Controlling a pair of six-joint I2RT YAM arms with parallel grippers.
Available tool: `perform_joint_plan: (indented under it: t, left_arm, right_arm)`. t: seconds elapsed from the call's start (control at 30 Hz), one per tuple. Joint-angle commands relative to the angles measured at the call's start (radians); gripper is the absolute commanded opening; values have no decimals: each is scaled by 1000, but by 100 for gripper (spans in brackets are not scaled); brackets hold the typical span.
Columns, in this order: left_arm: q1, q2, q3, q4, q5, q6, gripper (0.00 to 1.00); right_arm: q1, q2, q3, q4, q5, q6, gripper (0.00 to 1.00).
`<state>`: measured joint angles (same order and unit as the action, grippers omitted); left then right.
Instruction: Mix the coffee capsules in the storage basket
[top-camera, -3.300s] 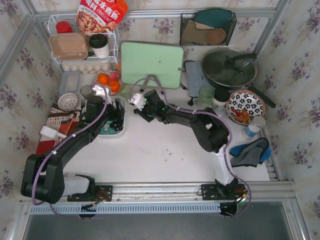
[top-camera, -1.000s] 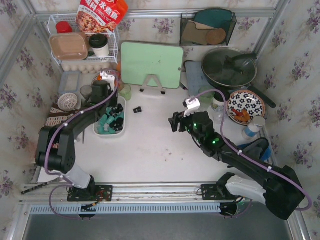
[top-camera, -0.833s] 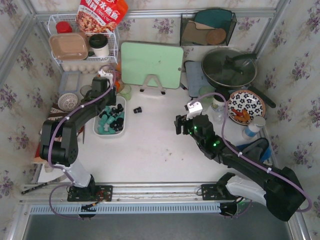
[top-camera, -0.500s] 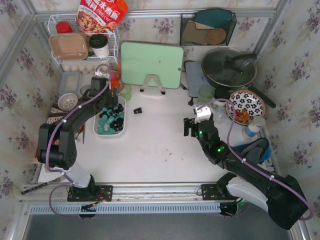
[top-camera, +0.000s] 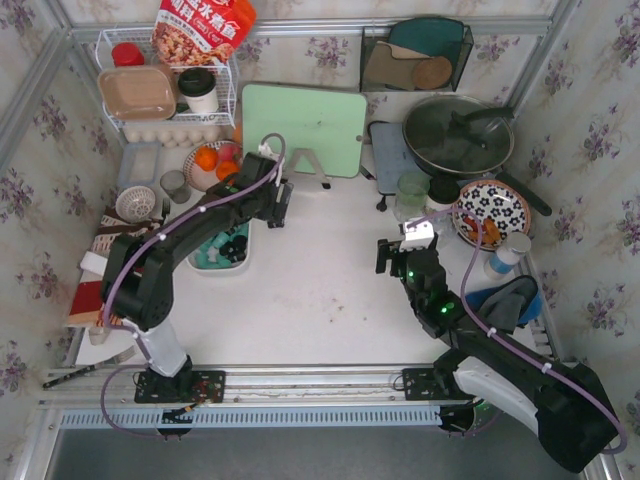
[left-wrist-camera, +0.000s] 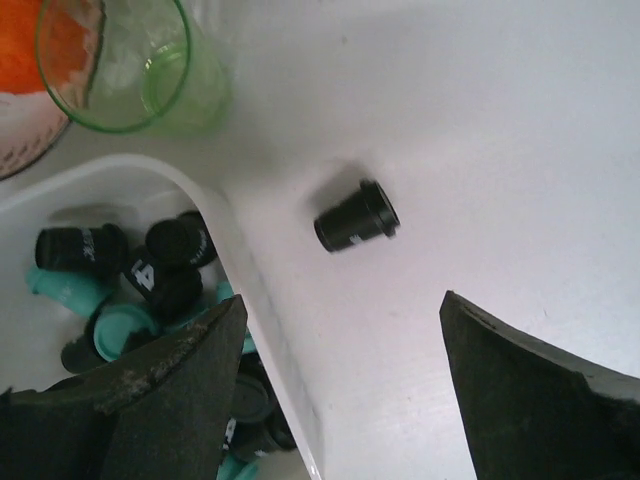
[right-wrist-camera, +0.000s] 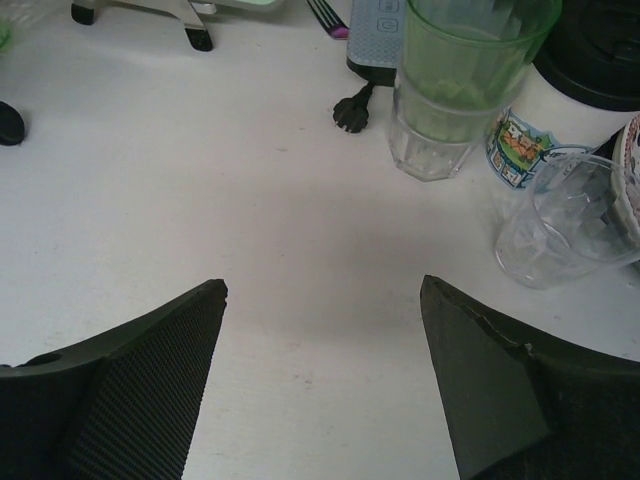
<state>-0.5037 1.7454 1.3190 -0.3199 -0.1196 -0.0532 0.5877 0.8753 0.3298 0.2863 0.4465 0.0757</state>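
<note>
Coffee capsules (left-wrist-camera: 150, 290), teal and black, lie heaped loose in the white basket (left-wrist-camera: 250, 290). The basket sits beneath the left-hand one of the left fingers (left-wrist-camera: 160, 400), and its wall runs under that tip. One stray black capsule (left-wrist-camera: 357, 216) lies on its side on the table (left-wrist-camera: 520, 120), outside the basket. It is ahead of the fingers and roughly centred in the gap between them, touching neither. The left fingers are spread wide and hold nothing.

The capsules look light and stiff, with smooth tapered sides, so the stray one will probably roll or skid if nudged from one side only. A good hold would be across its body just behind the flared rim, with one finger on each side. Those in the basket should shift easily when pushed.

Beyond the left-hand finger stands a green cup (left-wrist-camera: 130, 60), which looks empty.

The right fingers (right-wrist-camera: 130, 390) are also spread wide over the table, with nothing between them. Ahead of them, toward the right-hand finger, stand a stacked green cup (right-wrist-camera: 470, 50) set in a clear glass, a lidded white cup (right-wrist-camera: 545, 130) and an empty clear tumbler (right-wrist-camera: 560, 235).
</note>
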Motion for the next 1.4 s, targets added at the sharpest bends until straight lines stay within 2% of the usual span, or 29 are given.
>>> perform_joint_plan:
  t: [0.0,0.23,0.47,0.67,0.9,1.13,1.27,1.37]
  left_arm:
    - [-2,88,122,-119,-20,-1,81]
    - [-14,184,207,-139,-22,-199,81]
    - [-45,287,273,-218,-210,-384,78]
    - [-44,369,335,-264,-266,-472,73]
    - [-44,433,403,-266,-241,-501,71]
    - [-36,485,444,-291,-250,-518,58]
    - [-36,477,429,-263,-244,-501,41]
    - [-39,459,414,-238,-236,-473,33]
  right_arm:
    - [-2,-13,-6,43,-4,2,86]
    - [-2,-20,-6,46,-25,3,86]
    - [-2,-29,-8,48,-55,7,86]
    - [-2,-45,-9,47,-76,8,86]
    - [-2,-53,-10,47,-98,10,85]
    - [-2,-53,-13,50,-92,12,85]
    - [-2,-45,-41,105,-24,6,85]
    - [-5,-39,-75,158,75,5,86]
